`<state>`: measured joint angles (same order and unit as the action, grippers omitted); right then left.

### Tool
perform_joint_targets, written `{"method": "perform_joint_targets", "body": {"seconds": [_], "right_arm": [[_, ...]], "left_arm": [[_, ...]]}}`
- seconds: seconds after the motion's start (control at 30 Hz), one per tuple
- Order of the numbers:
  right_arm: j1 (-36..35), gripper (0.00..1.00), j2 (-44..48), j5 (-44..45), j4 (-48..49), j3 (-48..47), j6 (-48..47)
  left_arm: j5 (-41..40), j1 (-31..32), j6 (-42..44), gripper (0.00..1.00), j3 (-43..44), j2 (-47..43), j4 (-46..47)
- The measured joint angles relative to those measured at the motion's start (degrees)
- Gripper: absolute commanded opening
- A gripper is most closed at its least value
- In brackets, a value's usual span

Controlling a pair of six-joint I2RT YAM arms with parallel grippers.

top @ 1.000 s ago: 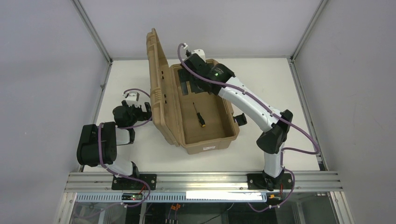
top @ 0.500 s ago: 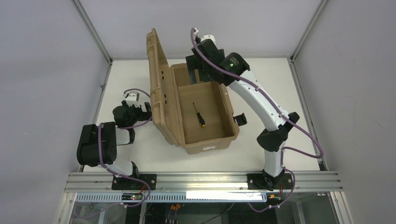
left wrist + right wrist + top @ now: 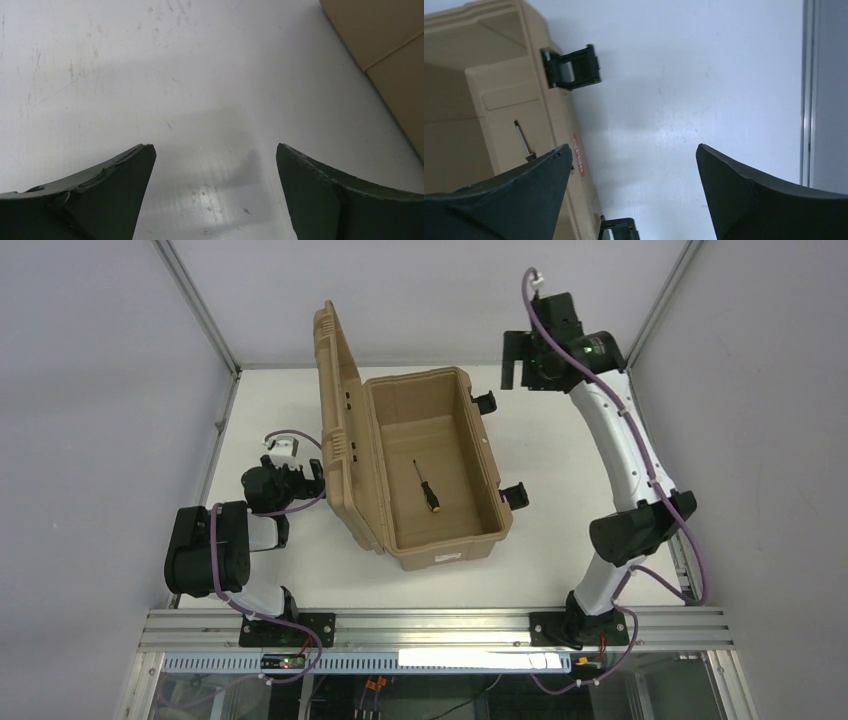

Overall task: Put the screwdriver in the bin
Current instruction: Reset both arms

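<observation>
The screwdriver (image 3: 428,488) lies on the floor of the open tan bin (image 3: 420,552), its yellow-ended handle toward the front. Its thin shaft also shows in the right wrist view (image 3: 523,140), inside the bin (image 3: 504,100). My right gripper (image 3: 513,360) is open and empty, raised high beyond the bin's far right corner. In its wrist view the right gripper (image 3: 634,147) hangs over bare table beside the bin. My left gripper (image 3: 305,480) is open and empty, low over the table left of the upright lid (image 3: 340,430). It shows open in its wrist view too (image 3: 215,150).
Two black latches (image 3: 485,402) (image 3: 515,496) hang open off the bin's right wall; both show in the right wrist view (image 3: 574,67). The lid's tan outer side (image 3: 390,60) is at the left wrist view's upper right. A metal frame rail (image 3: 806,100) edges the table on the right.
My right arm has lifted out of the bin's far end and swung up and to the right, away from the bin. The screwdriver stays lying in the bin. The left arm has not moved.
</observation>
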<state>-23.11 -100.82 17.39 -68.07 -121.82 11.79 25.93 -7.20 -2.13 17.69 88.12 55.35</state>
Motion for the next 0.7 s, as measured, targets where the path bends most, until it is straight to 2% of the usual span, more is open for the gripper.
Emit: {"method": "perform_joint_targets", "body": {"seconds": [0.37,0.47,0.7], "right_arm": [[19.3,0.99,4.63,-10.36,1.81,2.71,-4.28],[22.43,0.99,4.63,-11.76,1.75,2.71,-5.46],[23.82,0.99,4.59,-13.25,1.73,2.69,-6.8]], "left_arm": [[0.0,0.0,0.0,0.99,-0.02,0.0,0.0],[0.0,0.0,0.0,0.99,0.0,0.0,0.0],[0.0,0.0,0.0,0.99,0.0,0.0,0.0]]}}
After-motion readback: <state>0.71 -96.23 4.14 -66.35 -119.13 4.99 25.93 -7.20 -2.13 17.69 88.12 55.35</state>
